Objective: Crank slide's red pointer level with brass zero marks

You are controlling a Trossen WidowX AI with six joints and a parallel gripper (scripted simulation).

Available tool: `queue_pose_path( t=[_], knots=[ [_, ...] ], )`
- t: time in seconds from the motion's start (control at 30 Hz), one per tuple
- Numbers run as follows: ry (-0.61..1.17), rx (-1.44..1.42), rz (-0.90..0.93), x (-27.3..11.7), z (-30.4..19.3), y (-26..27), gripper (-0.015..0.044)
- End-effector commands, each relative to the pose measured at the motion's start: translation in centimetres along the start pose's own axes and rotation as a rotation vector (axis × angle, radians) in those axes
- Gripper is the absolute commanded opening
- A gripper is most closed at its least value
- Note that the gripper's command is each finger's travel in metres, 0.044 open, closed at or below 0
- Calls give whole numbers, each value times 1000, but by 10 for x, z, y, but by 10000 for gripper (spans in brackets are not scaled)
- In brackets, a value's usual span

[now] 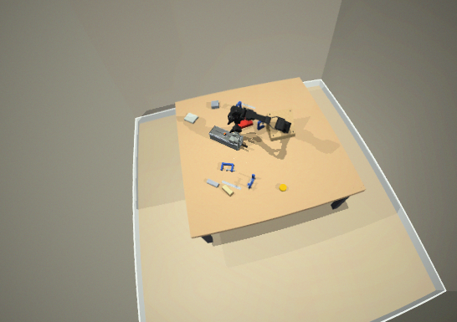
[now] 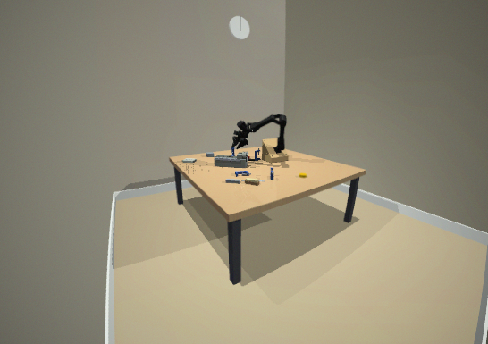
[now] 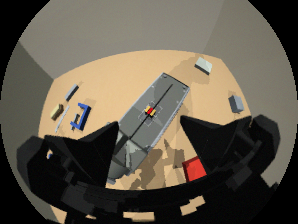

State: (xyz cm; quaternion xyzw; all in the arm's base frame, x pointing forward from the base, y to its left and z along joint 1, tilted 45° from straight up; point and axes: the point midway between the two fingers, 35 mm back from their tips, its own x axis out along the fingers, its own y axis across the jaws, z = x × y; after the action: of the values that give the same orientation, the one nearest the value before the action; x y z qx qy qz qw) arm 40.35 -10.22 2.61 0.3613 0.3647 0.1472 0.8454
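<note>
The machine (image 1: 219,137) (image 2: 223,162) (image 3: 168,92) is a long grey box with a slotted top and a rounded housing (image 3: 116,162) at one end. In the wrist view its red pointer (image 3: 150,111) sits between yellow brass marks and looks about level with them; the view is too small to tell exactly. A dark part, perhaps the crank (image 1: 245,145), sticks out at the housing end; its handle cannot be made out clearly. My gripper (image 1: 233,126) (image 2: 236,146) (image 3: 149,121) is open and empty, above and beside the machine, with its fingers wide apart.
A red block (image 1: 245,124) (image 3: 194,170) lies beside the machine near the arm. A grey block (image 1: 215,104) (image 3: 236,104) and a pale block (image 1: 191,117) (image 3: 203,66) lie beyond. Blue clamps (image 1: 227,164) (image 3: 82,117), a tan block (image 1: 228,190) and a yellow disc (image 1: 283,187) lie on the other side.
</note>
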Motion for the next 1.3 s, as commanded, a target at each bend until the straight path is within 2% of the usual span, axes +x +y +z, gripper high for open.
queue_pose_path(
  t=[0.0, 0.53, 1.17, 1.27],
  knots=[
    [0, 0, -1, 0, 0, 0, 414],
    [0, 0, -1, 0, 0, 0, 0],
    [0, 0, 0, 0, 0, 0, 0],
    [0, 0, 0, 0, 0, 0, 79]
  ],
)
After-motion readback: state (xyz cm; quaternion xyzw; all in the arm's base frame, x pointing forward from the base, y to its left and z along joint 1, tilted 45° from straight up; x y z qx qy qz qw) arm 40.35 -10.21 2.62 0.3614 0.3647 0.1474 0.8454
